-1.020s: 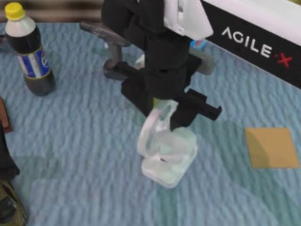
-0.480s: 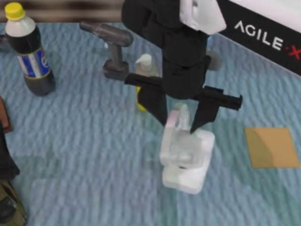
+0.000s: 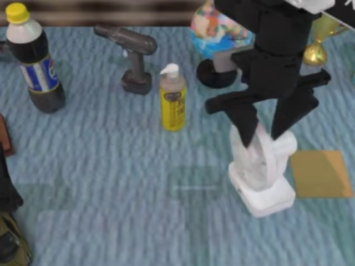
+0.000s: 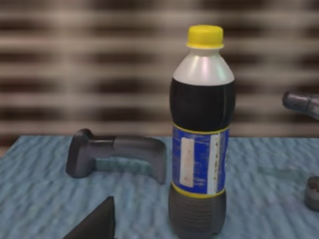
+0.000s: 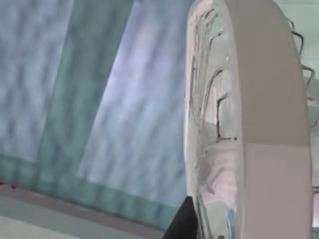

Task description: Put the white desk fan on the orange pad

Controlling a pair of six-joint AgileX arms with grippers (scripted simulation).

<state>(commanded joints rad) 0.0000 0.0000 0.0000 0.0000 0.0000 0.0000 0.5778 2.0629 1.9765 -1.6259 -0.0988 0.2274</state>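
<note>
- Top view is showing the right tool coming down from the upper right of the frame, its two dark fingers pinching the ring head of the white desk fan from both sides.
- Fan is sitting right of the frame's center, upright or nearly so, its base just beside the left edge of the orange pad, which is lying flat at the right edge; whether the base is resting on the blue tabletop or hanging just above it, I cannot tell.
- Risk, as I judge it: the grip is on the thin curved ring, high above the heavier base, so the fan could be swinging or slipping between the fingers during the sideways move, and setting it down tilted could be tipping it over.
- Another risk: stopping short would be leaving the base half off the pad, since the pad looks only about as wide as the base.
- Right wrist view is filling with the fan's pale ring and grille very close, one dark finger against it.
- Left tool is waiting at the lower left edge, near a cola bottle; its opening is not visible.
</note>
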